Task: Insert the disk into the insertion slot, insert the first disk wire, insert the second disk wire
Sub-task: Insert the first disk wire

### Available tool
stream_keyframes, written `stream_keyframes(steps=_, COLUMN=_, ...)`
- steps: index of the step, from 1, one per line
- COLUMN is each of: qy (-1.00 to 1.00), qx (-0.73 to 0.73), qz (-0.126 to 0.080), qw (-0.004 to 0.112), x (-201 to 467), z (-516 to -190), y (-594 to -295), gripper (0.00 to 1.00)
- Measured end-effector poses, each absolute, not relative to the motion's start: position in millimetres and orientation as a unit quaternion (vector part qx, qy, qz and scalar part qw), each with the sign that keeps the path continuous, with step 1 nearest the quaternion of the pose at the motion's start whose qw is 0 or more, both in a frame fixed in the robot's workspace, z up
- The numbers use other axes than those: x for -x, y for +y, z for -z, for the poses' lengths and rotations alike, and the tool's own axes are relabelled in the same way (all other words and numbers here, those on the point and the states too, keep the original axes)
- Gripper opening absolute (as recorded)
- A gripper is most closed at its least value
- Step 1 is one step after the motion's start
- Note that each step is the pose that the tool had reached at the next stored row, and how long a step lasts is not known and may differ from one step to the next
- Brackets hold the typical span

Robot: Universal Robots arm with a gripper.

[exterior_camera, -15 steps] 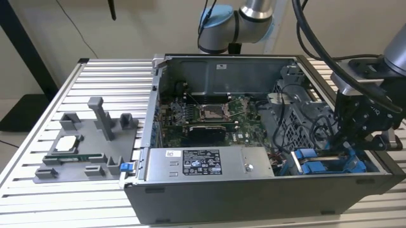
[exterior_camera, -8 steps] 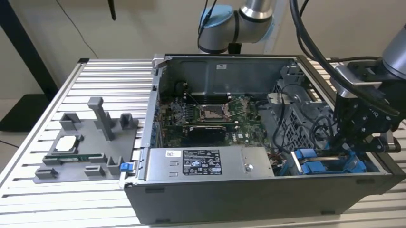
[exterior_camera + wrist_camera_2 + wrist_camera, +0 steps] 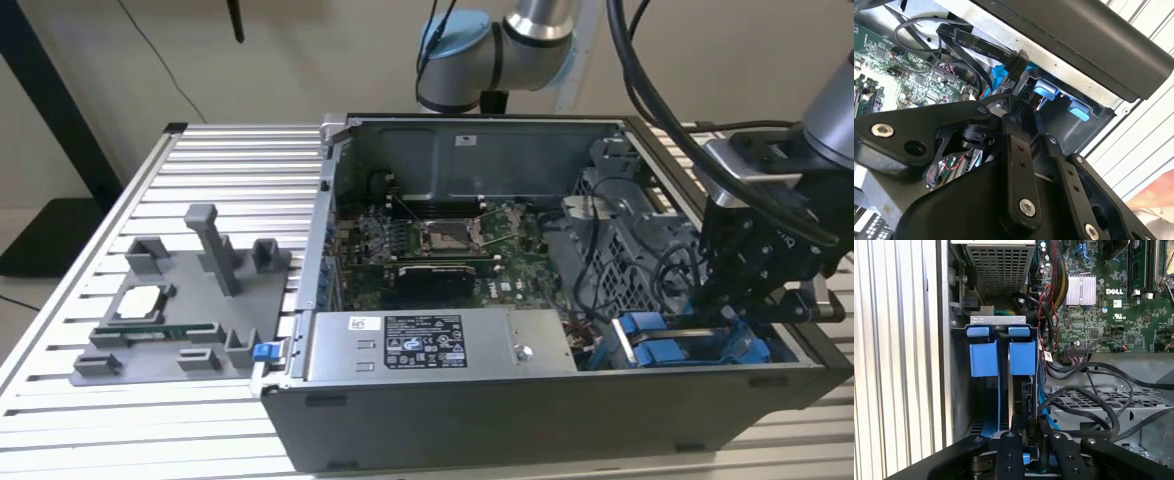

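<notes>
The open computer case [image 3: 534,400] lies on a slatted table. At its front corner on the exterior view's right, two blue carriers stand side by side in the insertion slot [image 3: 996,319]. The disk [image 3: 1021,357] shows edge-on in one blue carrier, seated in the slot. My gripper [image 3: 1029,432] reaches down into this corner [image 3: 747,300]. Its fingers [image 3: 1006,445] are open near a black wire connector [image 3: 1028,410] pressed against the disk's end. Black cables [image 3: 1089,395] curve away from that connector. A flat black cable plug [image 3: 1015,62] sits just past the fingertips [image 3: 1013,112].
The motherboard [image 3: 427,240] fills the middle of the case and the power supply [image 3: 441,345] lies along the front wall. A perforated grey drive cage [image 3: 1104,402] with cable loops crowds the gripper's side. A grey fixture [image 3: 187,300] with parts stands on the table at the exterior view's left.
</notes>
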State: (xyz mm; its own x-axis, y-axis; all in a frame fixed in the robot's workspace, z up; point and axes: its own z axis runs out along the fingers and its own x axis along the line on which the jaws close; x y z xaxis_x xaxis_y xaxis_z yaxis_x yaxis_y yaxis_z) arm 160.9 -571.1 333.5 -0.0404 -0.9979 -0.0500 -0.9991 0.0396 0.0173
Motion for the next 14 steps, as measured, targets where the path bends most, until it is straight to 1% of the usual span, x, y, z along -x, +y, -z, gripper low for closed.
stream_keyframes(steps=14, qy=0.721, qx=0.693, qz=-0.024, qw=0.013, x=-161, z=-349, y=-571, gripper=1.00)
